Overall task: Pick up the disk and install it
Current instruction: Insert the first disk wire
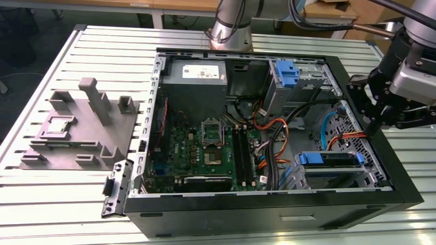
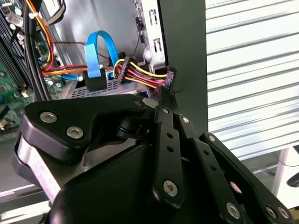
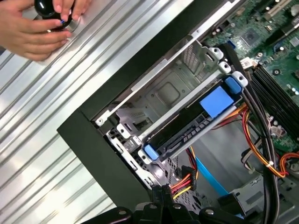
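Observation:
The disk (image 1: 330, 159) lies in its blue carrier inside the drive cage at the front corner of the open computer case (image 1: 272, 214), on the exterior view's right. In the first wrist view the disk (image 3: 187, 133) shows edge-on between two blue tabs. My gripper (image 1: 374, 132) hangs over the case's wall, on the exterior view's right, behind the cage and apart from the disk. In the second wrist view my gripper (image 2: 161, 103) looks shut, its tip right by a black power connector (image 2: 169, 79) with red, yellow and black wires. Whether it touches the connector I cannot tell.
A blue bracket (image 1: 287, 74) stands in the rear bay. Orange and blue cables (image 1: 327, 135) cross the case beside the motherboard (image 1: 211, 148). A grey fixture (image 1: 81, 127) sits on the slatted table (image 1: 61, 214). A person's hands (image 3: 42, 23) hold a black object beside the case.

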Tool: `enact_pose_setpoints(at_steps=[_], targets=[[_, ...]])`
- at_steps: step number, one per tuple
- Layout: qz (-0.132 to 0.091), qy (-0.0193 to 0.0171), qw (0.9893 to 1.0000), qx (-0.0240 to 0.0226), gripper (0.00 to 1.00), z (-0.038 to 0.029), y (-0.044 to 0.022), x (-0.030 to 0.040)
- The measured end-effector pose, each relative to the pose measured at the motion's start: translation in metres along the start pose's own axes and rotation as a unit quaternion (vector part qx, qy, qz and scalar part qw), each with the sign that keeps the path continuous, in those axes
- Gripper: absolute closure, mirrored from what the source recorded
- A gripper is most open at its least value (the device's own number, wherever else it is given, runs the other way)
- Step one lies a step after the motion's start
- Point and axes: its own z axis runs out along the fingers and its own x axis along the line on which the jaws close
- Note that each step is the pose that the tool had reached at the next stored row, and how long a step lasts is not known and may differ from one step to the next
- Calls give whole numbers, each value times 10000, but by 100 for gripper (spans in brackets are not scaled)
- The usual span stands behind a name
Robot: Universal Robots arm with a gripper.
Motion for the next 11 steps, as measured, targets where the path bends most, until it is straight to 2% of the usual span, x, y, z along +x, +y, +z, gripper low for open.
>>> enact_pose_setpoints(at_steps=[3, 5, 7, 8, 9, 10, 11], targets=[[-64, 31, 10000, -3, 88, 9, -5, 0], [-69, 38, 10000, -8, 88, 9, -31, -9], [-70, 42, 10000, -13, 81, 10, -55, -18], [-72, 49, 10000, -22, 81, 11, -63, -20], [-74, 58, 10000, -32, 81, 13, -68, -22], [-78, 71, 9999, -47, 75, 15, -74, -24], [-85, 87, 9999, -66, 75, 17, -78, -25]])
